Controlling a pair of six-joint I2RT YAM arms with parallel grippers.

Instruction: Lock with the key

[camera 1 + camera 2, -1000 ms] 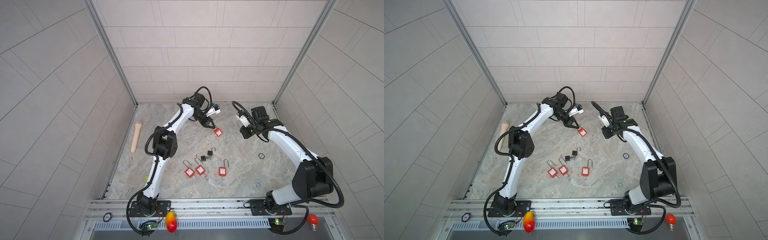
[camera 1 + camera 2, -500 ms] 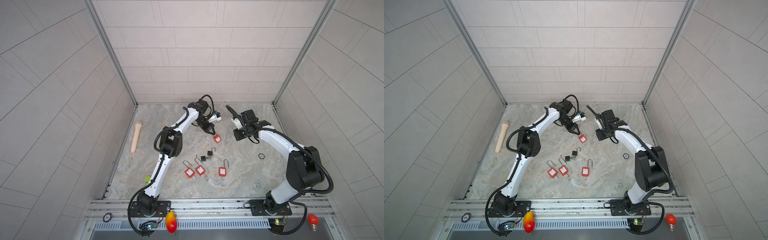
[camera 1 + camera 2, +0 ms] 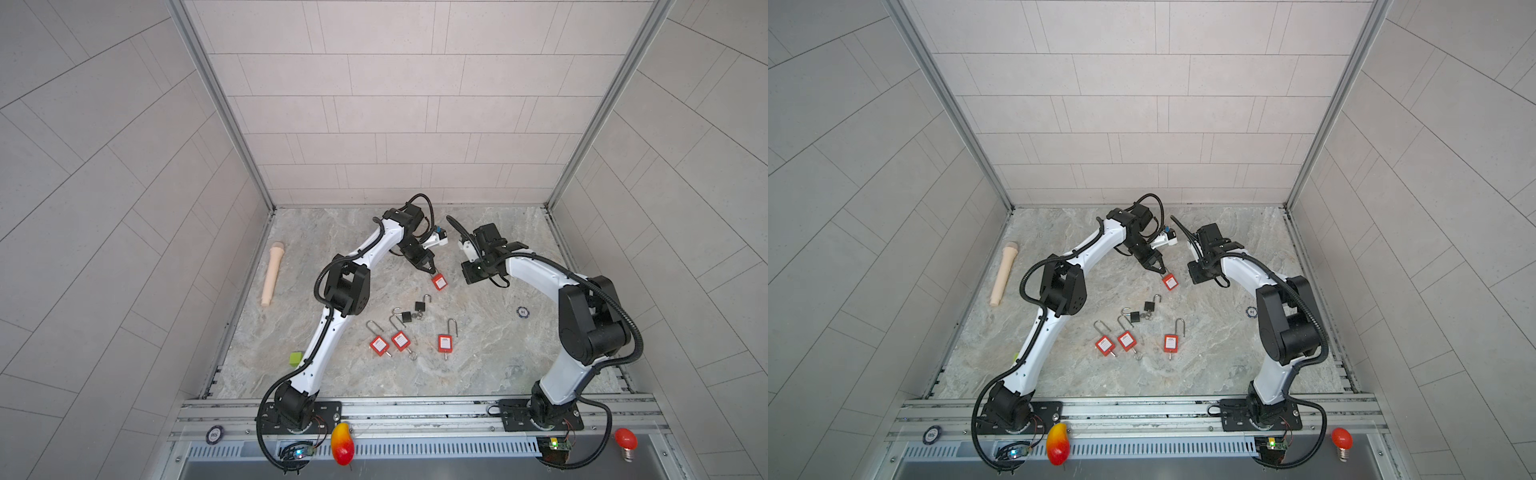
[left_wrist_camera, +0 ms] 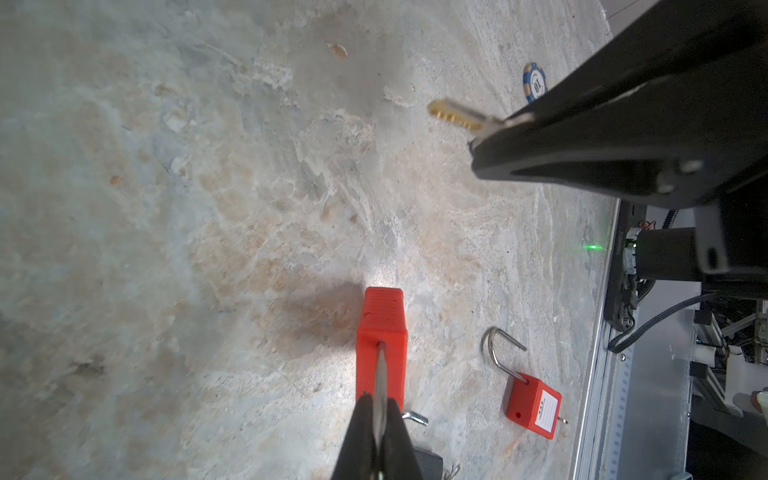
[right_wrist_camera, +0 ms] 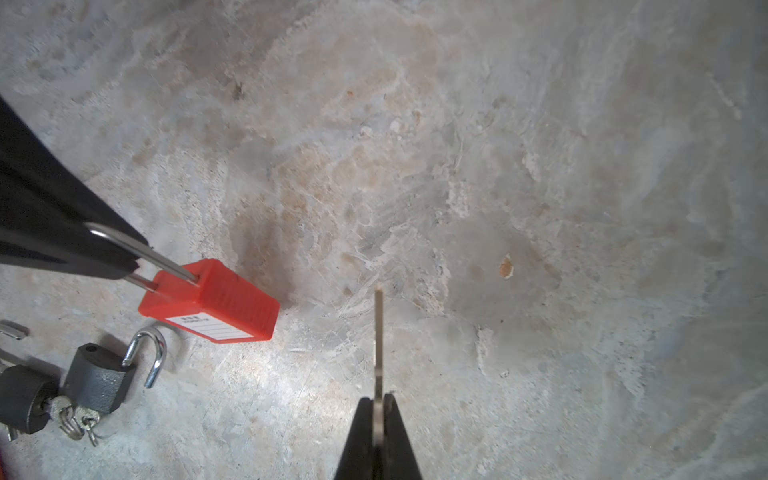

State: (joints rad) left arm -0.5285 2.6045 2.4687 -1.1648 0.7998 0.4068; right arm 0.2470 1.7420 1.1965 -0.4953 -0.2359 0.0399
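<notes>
I'm clamping my left gripper (image 4: 377, 409) on the steel shackle (image 5: 166, 262) of the red padlock (image 4: 380, 320). It's hanging body-down low over the table (image 4: 166, 208); touching or not, I can't tell. My right gripper (image 5: 377, 403) is pinching the key (image 5: 378, 328) by its head, blade pointing out, near the lock but apart. I'm judging the lock light, rigid and prone to swing. The thin key may twist, so I'm squeezing its flat faces.
</notes>
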